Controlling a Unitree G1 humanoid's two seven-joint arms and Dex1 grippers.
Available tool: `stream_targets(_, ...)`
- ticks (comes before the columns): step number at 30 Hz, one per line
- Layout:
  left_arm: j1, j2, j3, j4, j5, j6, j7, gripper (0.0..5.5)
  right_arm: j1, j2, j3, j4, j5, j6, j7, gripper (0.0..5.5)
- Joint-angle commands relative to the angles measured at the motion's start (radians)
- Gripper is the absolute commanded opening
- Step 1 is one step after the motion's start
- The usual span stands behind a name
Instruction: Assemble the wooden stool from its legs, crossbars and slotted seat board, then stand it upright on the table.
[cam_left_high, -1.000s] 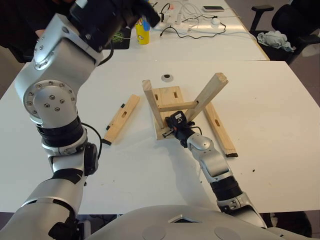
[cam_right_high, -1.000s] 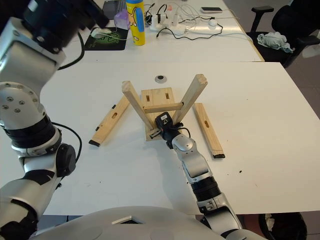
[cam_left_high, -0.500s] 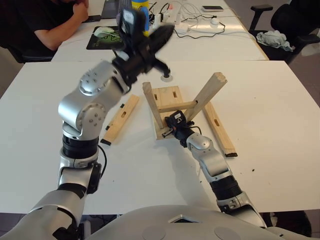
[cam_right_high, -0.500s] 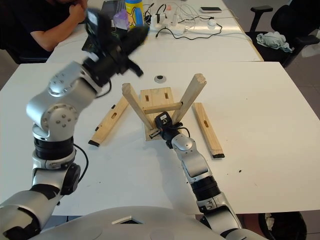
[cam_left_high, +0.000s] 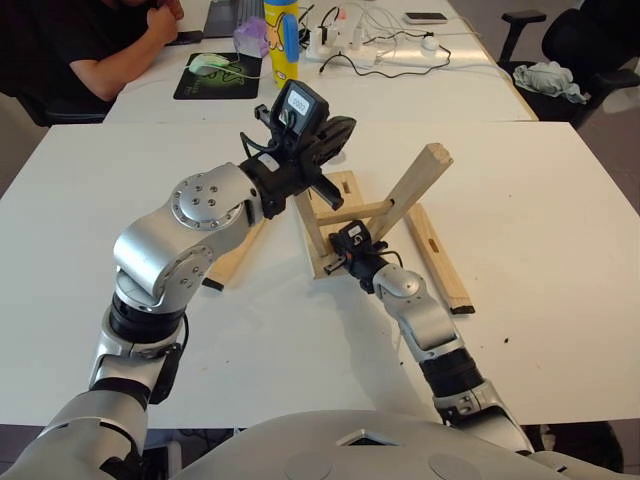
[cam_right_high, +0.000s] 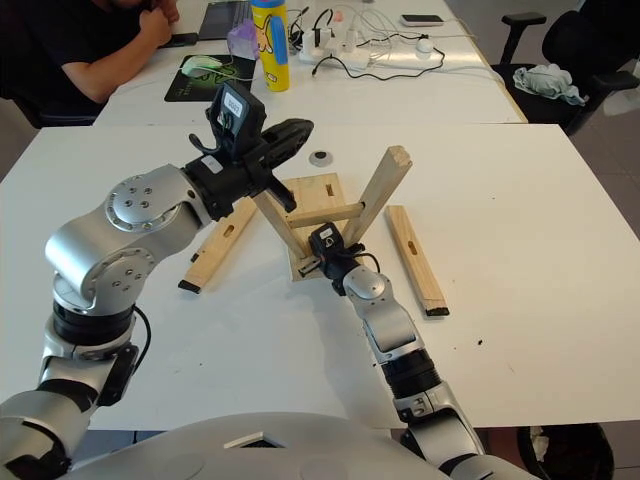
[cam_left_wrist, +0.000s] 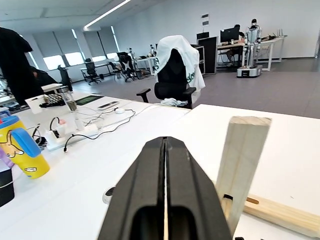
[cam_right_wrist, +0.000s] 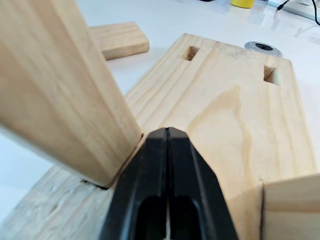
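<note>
Fingers pressed together, empty, the right gripper (cam_right_wrist: 167, 137) sits on the seat board (cam_right_wrist: 235, 100) beside a standing leg (cam_left_high: 312, 235); the left gripper (cam_left_wrist: 164, 150), likewise closed, hovers near its top. Two legs and a crossbar (cam_left_high: 355, 212) are fitted; two pieces (cam_left_high: 437, 257), probably legs, lie loose.

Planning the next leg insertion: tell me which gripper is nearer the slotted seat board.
Right. The right gripper sits at the near edge of the seat board, beside the base of a fitted leg. The left gripper hangs above the board's far end, by that leg's top.
</note>
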Motion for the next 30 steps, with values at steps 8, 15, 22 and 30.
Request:
stream_targets(8, 0.008, -0.041, 0.025, 0.241, 0.274, -0.166, 0.016, 0.01, 0.119, -0.038, -0.008, 0.062, 0.019, -0.072, 0.049, 0.00)
stream_targets(15, 0.032, -0.060, 0.145, 0.215, 0.349, -0.275, 0.053, 0.01, 0.216, -0.157, -0.059, -0.272, 0.093, 0.002, 0.145, 0.00)
stream_targets(22, 0.072, -0.042, 0.245, 0.187, 0.380, -0.300, 0.045, 0.01, 0.294, -0.303, -0.051, -0.461, 0.226, 0.162, 0.311, 0.00)
stream_targets(30, 0.108, -0.083, 0.264, 0.178, 0.397, -0.294, 0.047, 0.01, 0.183, -0.219, 0.035, -0.182, 0.146, 0.075, 0.260, 0.00)
